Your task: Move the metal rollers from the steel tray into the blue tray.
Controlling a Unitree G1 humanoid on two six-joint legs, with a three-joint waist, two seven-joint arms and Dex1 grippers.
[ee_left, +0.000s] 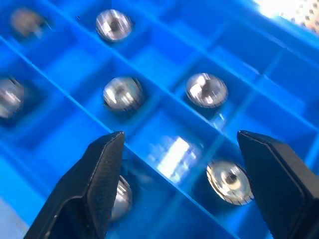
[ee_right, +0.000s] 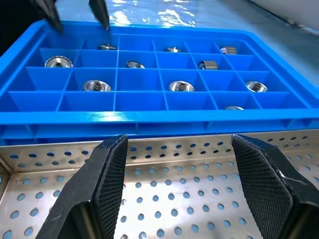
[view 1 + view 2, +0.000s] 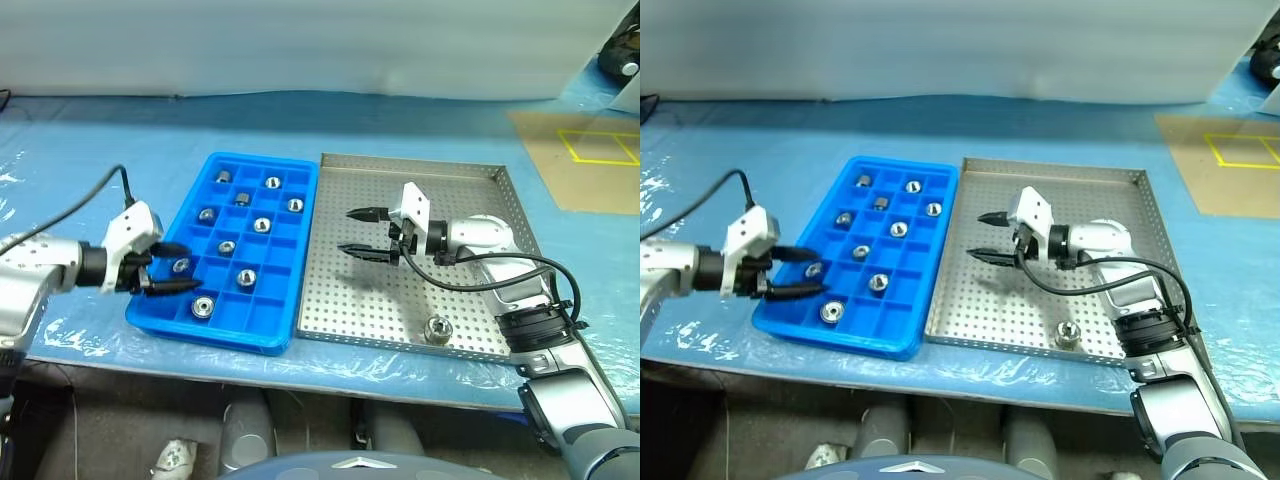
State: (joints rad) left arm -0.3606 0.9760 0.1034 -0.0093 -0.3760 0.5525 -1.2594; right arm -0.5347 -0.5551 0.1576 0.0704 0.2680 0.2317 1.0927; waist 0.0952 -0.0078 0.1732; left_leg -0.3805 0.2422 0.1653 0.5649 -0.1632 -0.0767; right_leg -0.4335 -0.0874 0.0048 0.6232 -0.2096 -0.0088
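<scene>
Blue plastic sheet (image 3: 420,130) covers the whole table, wrinkly & shiny at the left edge; white wall behind, brown patch w/ yellow tape lines (image 3: 600,148) at the far right corner. Left gripper (image 3: 172,267) hangs over the blue tray's (image 3: 300,268) near-left corner, fingers spread apart, holding nothing, a roller lying in the cell right under it. Blue tray sits left of centre, ten metal rollers (image 3: 262,224) spread thru its cells, one per cell. Steel tray (image 3: 500,215) touches its right side. Right gripper (image 3: 362,232) points left over the steel tray's middle, fingers wide, empty. One last roller (image 3: 437,328) sits by the steel tray's near edge, about midway along.
</scene>
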